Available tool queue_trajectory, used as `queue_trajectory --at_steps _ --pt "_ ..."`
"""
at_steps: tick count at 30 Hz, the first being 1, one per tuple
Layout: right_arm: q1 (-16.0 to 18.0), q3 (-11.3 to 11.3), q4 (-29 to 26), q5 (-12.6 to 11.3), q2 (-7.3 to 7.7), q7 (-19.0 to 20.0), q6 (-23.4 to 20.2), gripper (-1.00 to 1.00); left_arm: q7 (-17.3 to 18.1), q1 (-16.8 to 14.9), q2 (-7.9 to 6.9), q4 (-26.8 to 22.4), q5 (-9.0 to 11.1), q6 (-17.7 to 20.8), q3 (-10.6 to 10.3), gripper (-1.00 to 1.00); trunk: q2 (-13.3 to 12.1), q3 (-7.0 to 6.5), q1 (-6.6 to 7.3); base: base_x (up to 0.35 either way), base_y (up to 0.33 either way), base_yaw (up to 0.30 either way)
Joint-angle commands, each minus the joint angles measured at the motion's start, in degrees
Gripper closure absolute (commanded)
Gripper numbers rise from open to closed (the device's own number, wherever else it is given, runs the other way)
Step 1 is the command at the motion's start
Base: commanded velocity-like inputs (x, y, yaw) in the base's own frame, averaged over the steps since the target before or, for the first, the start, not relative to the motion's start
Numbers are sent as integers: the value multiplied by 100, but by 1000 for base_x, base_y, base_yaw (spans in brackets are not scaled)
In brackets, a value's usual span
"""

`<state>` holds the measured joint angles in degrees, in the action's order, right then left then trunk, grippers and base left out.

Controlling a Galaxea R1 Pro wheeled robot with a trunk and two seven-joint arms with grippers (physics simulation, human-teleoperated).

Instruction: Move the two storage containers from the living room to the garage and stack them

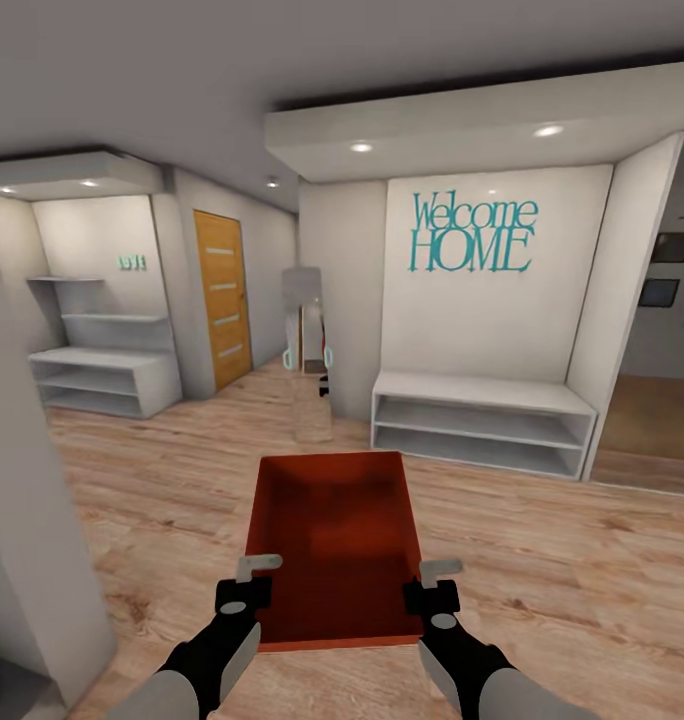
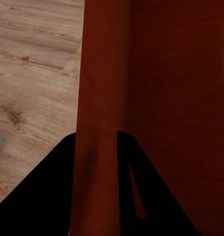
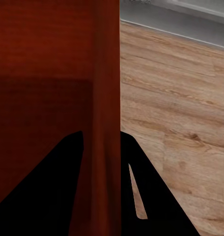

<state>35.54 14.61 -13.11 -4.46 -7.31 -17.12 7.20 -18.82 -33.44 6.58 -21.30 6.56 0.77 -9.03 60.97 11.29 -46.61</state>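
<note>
I carry one orange-red storage container (image 1: 332, 540) in front of me, held level above a light wood-plank floor. My left gripper (image 1: 248, 580) is shut on its left wall, and my right gripper (image 1: 432, 582) is shut on its right wall. The left wall (image 2: 99, 98) runs between my left gripper's dark fingers (image 2: 53, 191). In the right wrist view the right wall (image 3: 106, 88) is likewise pinched between the black fingers (image 3: 141, 187). The bin is empty. The surroundings are a hallway with plank flooring.
A white low shelf bench (image 1: 482, 420) stands ahead under a "Welcome HOME" wall sign (image 1: 472, 235). A wooden door (image 1: 222, 300) and white shelves (image 1: 102, 370) are at the far left. A white wall corner (image 1: 32, 540) stands close on my left. A narrow passage (image 1: 307, 340) runs ahead.
</note>
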Motion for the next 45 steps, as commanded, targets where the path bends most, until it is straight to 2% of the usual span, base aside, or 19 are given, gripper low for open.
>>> queue_trajectory --at_steps 1,39,45 --pt "5 -99 10 -99 1 60 11 100 -51 -4 -42 -23 -68 -244 33 100 6 8 -4 324 0 0" --pt "5 -90 19 -110 1 55 17 100 -51 -4 -50 -23 -67 -253 33 100 6 8 -4 324 0 0" --pt "5 -90 19 -53 2 59 13 100 -51 -4 -50 -23 -67 -253 33 100 6 8 -4 324 0 113"
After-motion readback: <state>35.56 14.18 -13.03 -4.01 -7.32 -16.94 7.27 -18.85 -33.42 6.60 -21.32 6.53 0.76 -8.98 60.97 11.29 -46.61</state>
